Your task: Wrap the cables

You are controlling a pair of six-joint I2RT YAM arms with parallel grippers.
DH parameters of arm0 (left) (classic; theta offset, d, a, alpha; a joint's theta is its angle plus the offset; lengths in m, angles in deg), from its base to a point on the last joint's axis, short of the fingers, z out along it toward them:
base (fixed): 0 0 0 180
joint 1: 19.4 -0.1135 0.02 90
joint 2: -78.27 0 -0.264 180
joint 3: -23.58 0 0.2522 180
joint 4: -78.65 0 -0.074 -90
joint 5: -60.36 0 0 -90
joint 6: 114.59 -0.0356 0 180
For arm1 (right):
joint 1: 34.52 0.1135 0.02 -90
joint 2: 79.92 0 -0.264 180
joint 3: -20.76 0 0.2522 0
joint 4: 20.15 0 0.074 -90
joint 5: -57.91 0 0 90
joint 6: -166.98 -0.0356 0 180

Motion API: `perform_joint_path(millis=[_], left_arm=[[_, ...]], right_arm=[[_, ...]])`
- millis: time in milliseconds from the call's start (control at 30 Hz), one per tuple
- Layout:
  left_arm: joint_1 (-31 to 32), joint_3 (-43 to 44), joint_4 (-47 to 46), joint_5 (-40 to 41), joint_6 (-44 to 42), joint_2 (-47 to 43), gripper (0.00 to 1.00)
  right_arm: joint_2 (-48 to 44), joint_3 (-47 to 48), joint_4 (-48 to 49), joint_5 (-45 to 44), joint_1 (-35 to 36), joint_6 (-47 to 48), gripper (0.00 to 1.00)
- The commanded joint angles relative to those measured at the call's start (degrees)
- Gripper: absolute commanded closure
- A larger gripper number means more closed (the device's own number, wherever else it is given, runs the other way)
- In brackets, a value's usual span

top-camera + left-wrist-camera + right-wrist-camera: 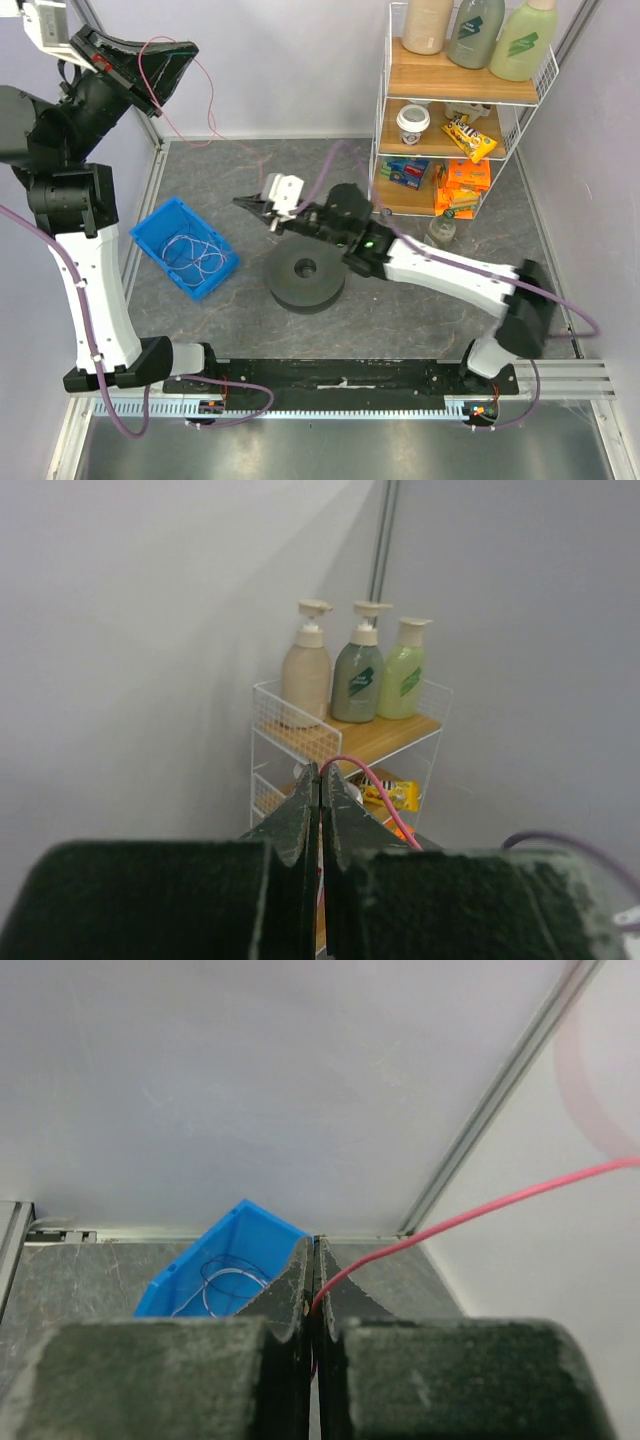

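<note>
We hold one thin pink flexible cable (470, 1215) pinched in both fully closed hands, the left hand (320, 780) high, the right hand (313, 1255) lower but still well above the table, seemingly stretching it out for winding.

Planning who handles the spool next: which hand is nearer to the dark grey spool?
Right. The right hand hangs well above the table, nearer to the spool, shut on a pink cable. The left hand is raised high toward the far-left corner, also pinching the cable.
</note>
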Motion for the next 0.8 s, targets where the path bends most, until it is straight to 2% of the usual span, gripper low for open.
perform_joint_path(millis=[0, 100, 200, 267, 300, 400, 500, 600, 667, 700, 733, 767], left_arm=[[-0.08, -2.11, 9.6, 0.95, -8.47, 1.78, 0.99], [0.01, -7.63, 9.0, -3.08, -6.02, 1.08, 0.98], [0.79, -17.2, 2.07, -8.7, 1.87, -1.29, 0.98], [3.24, -25.55, -3.03, -10.82, 5.23, -3.57, 0.98], [6.57, -30.29, -6.36, -11.44, 5.59, -4.89, 0.99], [14.48, -39.8, -8.59, -10.92, 2.27, -7.62, 0.98], [21.96, -44.91, -4.2, -9.52, -2.65, -7.89, 0.98], [26.54, -49.39, -2.35, -6.62, -6.0, -8.42, 0.98], [27.86, -52.12, -2.09, -3.46, -6.27, -8.86, 0.98], [28.22, -53.0, -1.56, -2.32, -6.19, -8.68, 0.98], [28.57, -53.36, -0.51, -0.65, -5.84, -8.16, 0.98], [28.66, -53.71, 0.45, 0.24, -5.14, -7.72, 0.98]], right_arm=[[-14.92, 5.12, -24.19, 1.75, -2.15, 4.28, 1.0], [-22.56, 6.97, -43.7, 0.44, -4.69, 5.17, 1.0], [-27.24, 10.92, -60.67, -1.84, -7.24, 5.08, 1.0], [-29.52, 12.34, -71.49, -3.86, -8.04, 4.82, 1.0], [-31.1, 11.38, -74.67, -4.74, -8.39, 4.21, 1.0], [-36.55, 2.44, -78.39, -4.13, -11.99, 4.46, 1.0], [-39.55, -7.66, -77.61, -4.57, -13.66, 8.58, 1.0], [-39.64, -12.87, -77.25, -4.93, -16.82, 13.15, 1.0], [-39.29, -16.12, -77.07, -5.54, -18.76, 14.83, 0.77], [-39.2, -16.75, -77.16, -5.19, -19.63, 15.27, 0.58], [-39.38, -16.93, -77.25, -4.41, -20.25, 15.54, 0.3], [-39.81, -16.84, -76.9, -3.62, -20.52, 15.45, 0.13]])
